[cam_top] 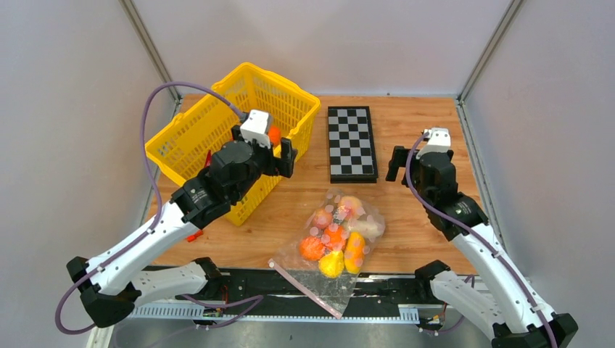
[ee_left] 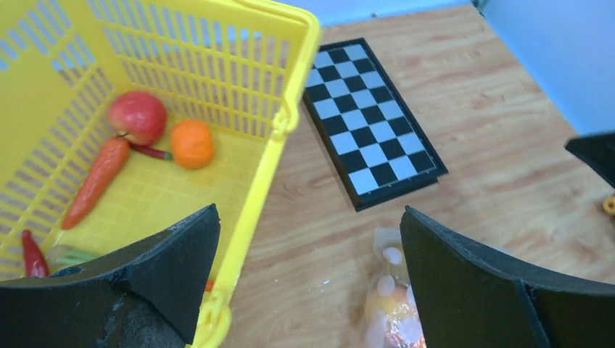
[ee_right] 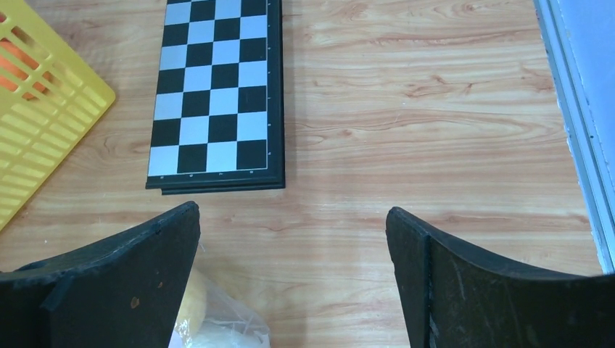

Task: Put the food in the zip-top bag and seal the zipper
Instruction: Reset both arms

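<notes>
Right, both pincers hang w/ jaws apart, holding nothing: left pincer (ee_left: 310, 254) over the basket (cam_top: 188, 138) rim, right pincer (ee_right: 292, 246) above bare tabletop (cam_top: 420, 116) beside the board (cam_top: 352, 141). We guess they're kept high & wide to stay off the bag (cam_top: 362, 210). It lies flat at the front edge, between our arms, mouth toward our bases, prob. so both can reach the zipper (cam_top: 304, 288), which overhangs the edge. Food (cam_top: 333, 246) sits inside, bunched away from the mouth: orange & yellow pieces, one pale. Plastic's clear, crinkly, pink-dotted. Can't tell if the zipper's pressed shut.
</notes>
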